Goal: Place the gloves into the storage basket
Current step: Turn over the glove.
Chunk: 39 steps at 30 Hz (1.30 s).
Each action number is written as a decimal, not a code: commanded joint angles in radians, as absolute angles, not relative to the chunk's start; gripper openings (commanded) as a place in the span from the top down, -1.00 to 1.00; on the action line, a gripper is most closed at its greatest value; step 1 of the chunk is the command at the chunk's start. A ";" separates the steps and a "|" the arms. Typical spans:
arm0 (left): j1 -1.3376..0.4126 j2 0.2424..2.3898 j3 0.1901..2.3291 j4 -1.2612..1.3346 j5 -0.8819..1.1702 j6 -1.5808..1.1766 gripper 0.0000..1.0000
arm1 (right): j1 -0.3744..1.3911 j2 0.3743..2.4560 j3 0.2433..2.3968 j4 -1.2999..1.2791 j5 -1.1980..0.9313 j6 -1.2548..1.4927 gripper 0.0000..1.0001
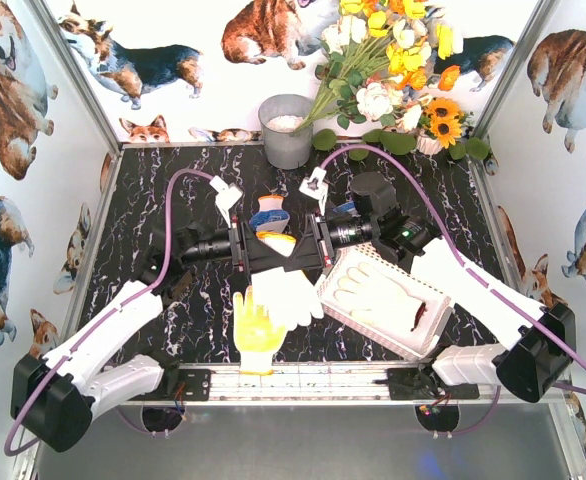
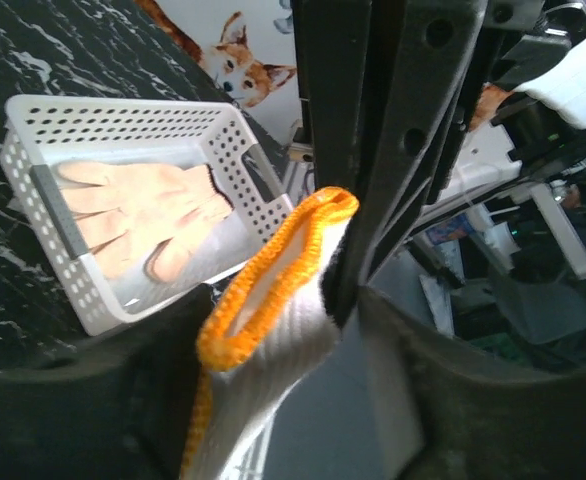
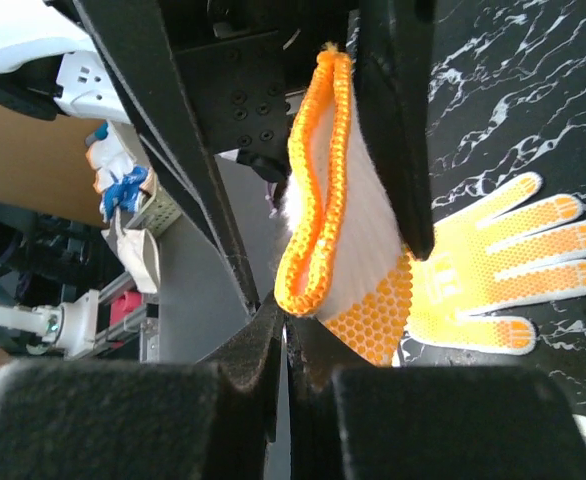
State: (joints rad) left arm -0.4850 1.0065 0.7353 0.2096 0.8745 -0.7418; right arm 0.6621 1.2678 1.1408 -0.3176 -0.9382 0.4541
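Observation:
A white glove with an orange cuff (image 3: 318,170) and orange-dotted palm hangs between both grippers at mid-table (image 1: 288,298). My right gripper (image 3: 288,325) is shut, pinching the cuff's edge; it is at the centre in the top view (image 1: 298,245). My left gripper (image 2: 273,330) is open, its fingers spread either side of the cuff (image 2: 273,290); it meets the right one in the top view (image 1: 271,246). A yellow-palmed glove (image 1: 256,330) lies below on the table and shows in the right wrist view (image 3: 503,270). The white storage basket (image 1: 324,290) holds beige-pink gloves (image 1: 378,295), also seen in the left wrist view (image 2: 143,215).
A blue-and-orange glove (image 1: 270,212) lies just behind the grippers. A grey metal bucket (image 1: 288,130) and a bunch of flowers (image 1: 393,70) stand at the back. Purple cables arc over both arms. The basket sits right of centre under the right arm.

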 commanded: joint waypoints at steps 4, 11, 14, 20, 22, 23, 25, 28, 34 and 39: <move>-0.487 1.023 0.734 0.324 0.848 -0.755 0.45 | 0.669 1.247 1.167 -0.310 -0.898 0.413 1.00; -0.486 1.008 0.719 0.285 0.809 -0.739 0.97 | 0.657 1.189 1.122 -0.335 -0.718 0.385 0.83; -0.486 0.984 0.718 0.231 0.761 -0.701 1.00 | 0.638 1.127 1.100 -0.350 -0.659 0.379 0.15; -0.486 1.009 0.799 0.026 0.786 -0.552 1.00 | 0.635 1.059 1.140 -0.444 -0.653 0.328 -0.33; -0.487 1.023 0.810 0.004 0.840 -0.527 1.00 | 0.637 1.075 1.179 -0.498 -0.669 0.302 -0.40; -0.488 1.029 0.816 -0.007 0.865 -0.517 1.00 | 0.641 1.090 1.202 -0.527 -0.677 0.292 -0.40; -0.496 1.038 0.828 -0.036 0.893 -0.493 1.00 | 0.659 1.127 1.248 -0.589 -0.680 0.265 -0.38; -0.516 1.051 0.846 -0.085 0.922 -0.458 1.00 | 0.693 1.201 1.309 -0.682 -0.669 0.234 -0.31; -0.569 1.069 0.863 -0.139 0.900 -0.411 1.00 | 0.713 1.275 1.335 -0.666 -0.734 0.269 -0.06; -0.597 1.087 0.860 -0.132 0.908 -0.409 1.00 | 0.718 1.303 1.337 -0.630 -0.770 0.296 0.11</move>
State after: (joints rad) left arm -0.5758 1.0706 0.8307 -0.1284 0.8864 -0.4419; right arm 0.7116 1.3056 1.2877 -0.6804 -0.7174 0.2749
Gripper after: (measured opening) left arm 0.031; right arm 0.467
